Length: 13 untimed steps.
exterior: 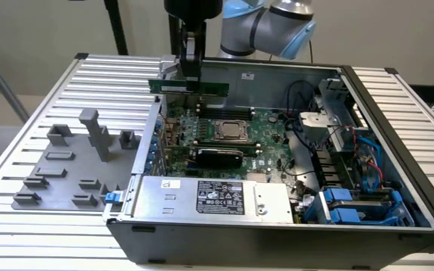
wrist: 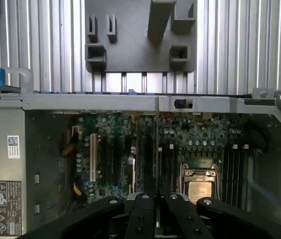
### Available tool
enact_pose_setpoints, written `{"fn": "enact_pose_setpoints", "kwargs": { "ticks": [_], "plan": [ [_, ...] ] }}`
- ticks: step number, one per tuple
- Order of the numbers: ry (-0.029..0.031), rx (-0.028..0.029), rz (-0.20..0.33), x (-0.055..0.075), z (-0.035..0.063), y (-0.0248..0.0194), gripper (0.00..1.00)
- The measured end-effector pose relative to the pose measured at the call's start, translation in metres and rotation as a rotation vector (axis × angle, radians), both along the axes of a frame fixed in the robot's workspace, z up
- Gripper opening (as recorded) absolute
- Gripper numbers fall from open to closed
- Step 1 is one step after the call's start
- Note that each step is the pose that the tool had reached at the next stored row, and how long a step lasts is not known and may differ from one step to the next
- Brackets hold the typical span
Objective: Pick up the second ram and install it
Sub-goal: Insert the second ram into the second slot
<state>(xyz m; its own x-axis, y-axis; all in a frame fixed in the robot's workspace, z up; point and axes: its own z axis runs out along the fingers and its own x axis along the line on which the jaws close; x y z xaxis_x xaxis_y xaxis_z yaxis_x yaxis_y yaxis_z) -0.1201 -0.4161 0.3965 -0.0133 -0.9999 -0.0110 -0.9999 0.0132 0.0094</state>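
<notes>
The tool [exterior: 192,82] is pinching the second ram [exterior: 213,87] at its upper edge. The stick hangs level just below the tool, above the motherboard [exterior: 270,132] inside the open computer case [exterior: 277,243].

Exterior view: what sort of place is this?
Likely a robotics lab test bench: an open PC case sits on a slatted aluminium table, a grey fixture plate lies beside it, and the gripper holds the second ram over the case.
</notes>
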Motion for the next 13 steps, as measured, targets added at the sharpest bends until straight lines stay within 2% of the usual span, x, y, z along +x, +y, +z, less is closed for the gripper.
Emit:
{"fn": "enact_pose_setpoints", "kwargs": {
  "ticks": [13],
  "plan": [
    [0.0000, 0.0000, 0.000, 0.044, -0.0236, 0.0358, 0.00]
  ]
}}
